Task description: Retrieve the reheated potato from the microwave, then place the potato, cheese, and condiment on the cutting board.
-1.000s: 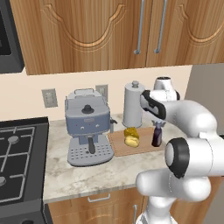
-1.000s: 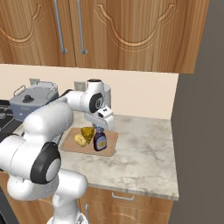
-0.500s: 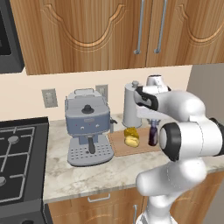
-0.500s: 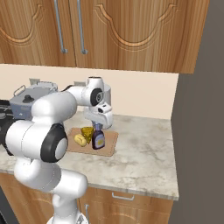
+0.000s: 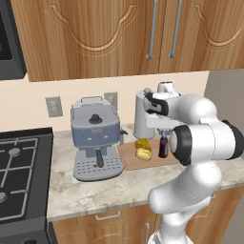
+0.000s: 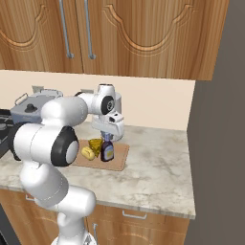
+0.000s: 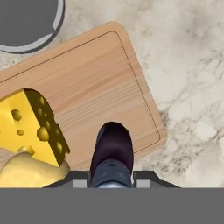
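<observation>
The condiment bottle (image 7: 112, 151), dark with a blue label, stands upright over the near right part of the cutting board (image 7: 96, 83), with my gripper (image 7: 112, 180) shut on its top. The cheese (image 7: 33, 127) wedge and the potato (image 7: 28, 173) lie on the board just left of the bottle. From the left base view, the gripper (image 5: 163, 131) reaches down onto the bottle (image 5: 163, 146), beside the cheese (image 5: 141, 144) and potato (image 5: 144, 153) on the board (image 5: 136, 164). In the right base view the bottle (image 6: 107, 151), cheese (image 6: 96, 144) and potato (image 6: 88, 153) sit together. A corner of the microwave (image 5: 9, 43) shows at upper left.
A paper towel roll (image 5: 142, 119) stands right behind the board, and a grey coffee machine (image 5: 94, 138) stands to its left. The stove (image 5: 19, 167) lies further left. Wall cabinets (image 5: 119, 33) hang overhead. Bare marble counter (image 6: 158, 162) stretches right of the board to a side wall.
The arm's elbow has swung forward and round. The bottle in the gripper has shifted slightly left, closer to the cheese. Cheese and potato have not moved.
</observation>
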